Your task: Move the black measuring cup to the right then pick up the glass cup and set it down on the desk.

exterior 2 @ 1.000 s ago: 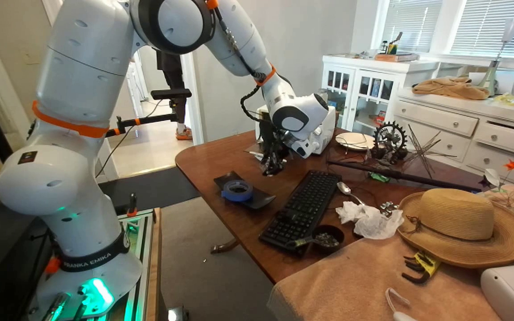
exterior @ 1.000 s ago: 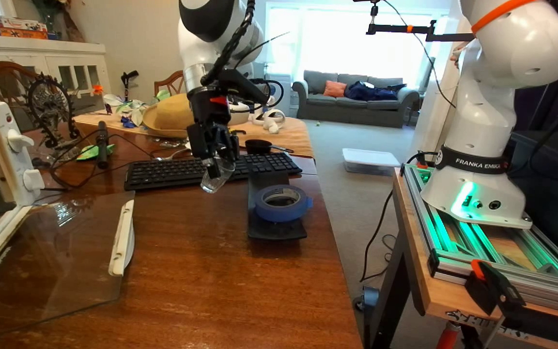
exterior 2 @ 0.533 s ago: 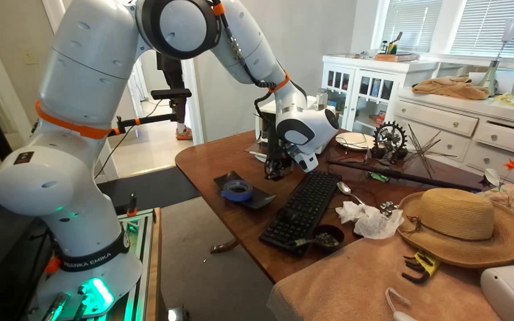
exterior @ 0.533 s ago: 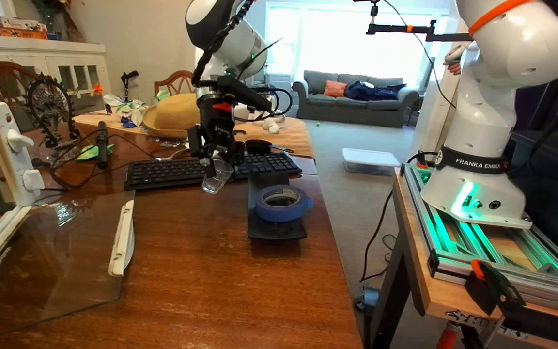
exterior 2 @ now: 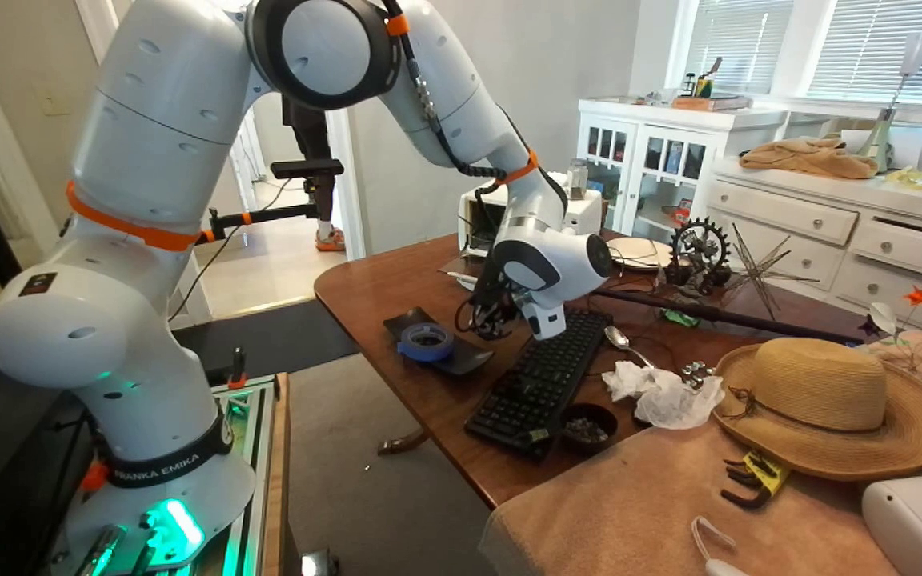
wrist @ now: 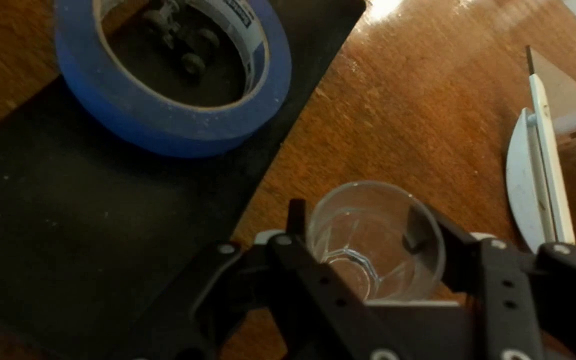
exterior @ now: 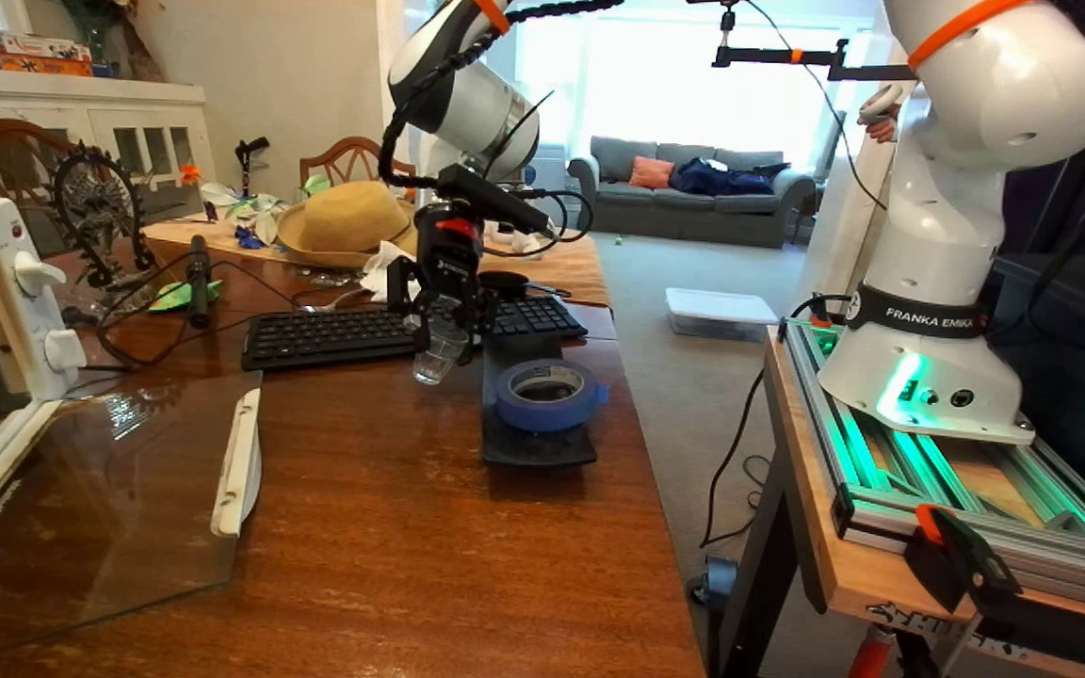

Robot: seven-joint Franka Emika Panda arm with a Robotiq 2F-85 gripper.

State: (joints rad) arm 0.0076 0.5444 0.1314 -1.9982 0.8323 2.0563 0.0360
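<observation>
In the wrist view the glass is at the lower middle of the frame, between the two dark fingers, its round rim toward the camera and its faceted base showing through. The end effector grips it, the gap only as wide as the glass. In an exterior view the glass is just left of the middle of the frame, tilted, its base toward the lower left; I cannot tell whether that base touches the tabletop.

The tape, a blue roll at the upper left of the wrist view, rests on the black tray. In an exterior view the end effector is near the middle of the frame, between the tray and the keyboard; the glass cannot be made out there. Just beside the keyboard's lower end is a black cup with grey bits inside. A straw hat is at the right of that frame, and the oven is at the left edge in an exterior view.
</observation>
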